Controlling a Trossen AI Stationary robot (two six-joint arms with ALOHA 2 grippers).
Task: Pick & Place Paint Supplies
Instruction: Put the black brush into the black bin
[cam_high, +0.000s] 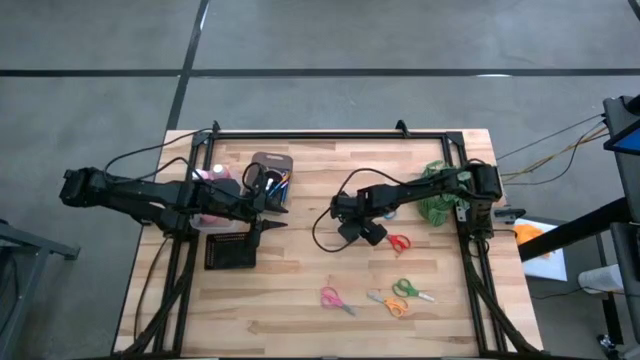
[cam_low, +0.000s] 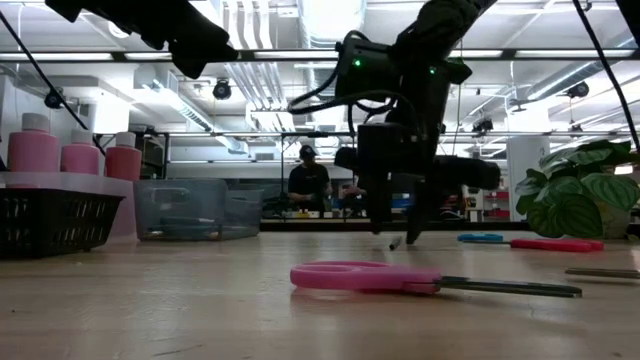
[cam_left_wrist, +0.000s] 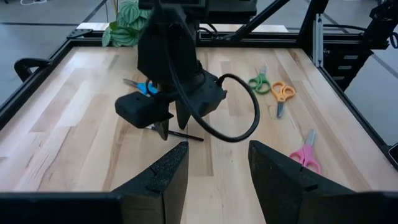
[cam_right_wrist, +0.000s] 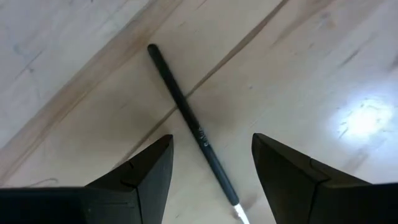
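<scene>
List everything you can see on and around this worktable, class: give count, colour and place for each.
Thin black paintbrush: one, on the wood under the right pincer.
Pink bottles with white caps: three, in a clear tub, table's left.
Black mesh basket: one, near the left arm.
Scissors: pink, orange, green, red, blue.
Green leafy plant: one, table's right.
Person: one, in the room behind.
Left pincer: open, raised.
Right pincer: open, straddling the paintbrush.
</scene>
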